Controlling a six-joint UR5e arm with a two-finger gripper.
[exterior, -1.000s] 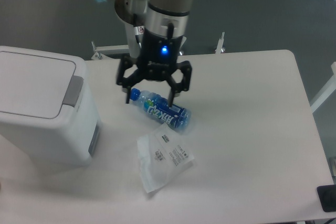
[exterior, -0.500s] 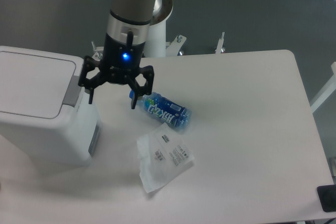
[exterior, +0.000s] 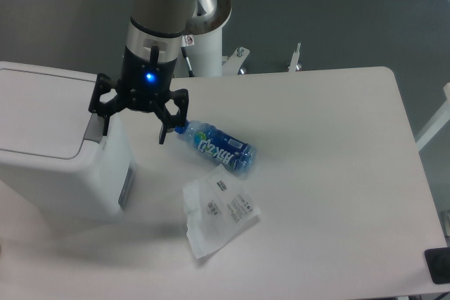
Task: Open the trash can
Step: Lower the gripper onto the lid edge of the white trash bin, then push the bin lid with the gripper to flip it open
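Note:
The trash can (exterior: 49, 152) is a big white boxy bin at the table's left edge, with its flat lid down. Its grey push tab (exterior: 94, 130) lies on the lid's right side. My gripper (exterior: 133, 130) hangs open just right of the bin's upper right corner. Its left finger (exterior: 103, 123) is over the grey tab, and whether it touches cannot be made out. The right finger (exterior: 164, 131) points down at the table beside a bottle's cap. Nothing is held between the fingers.
A blue plastic bottle (exterior: 218, 147) lies on its side right of the gripper. A crumpled clear bag with a label (exterior: 218, 211) lies in front of it. The white table (exterior: 337, 173) extends to the right. A black object (exterior: 439, 265) sits at the bottom right corner.
The gripper has travelled left from above the bottle to the bin's right edge, staying open. The bottle, the bag and the bin lid have not moved.

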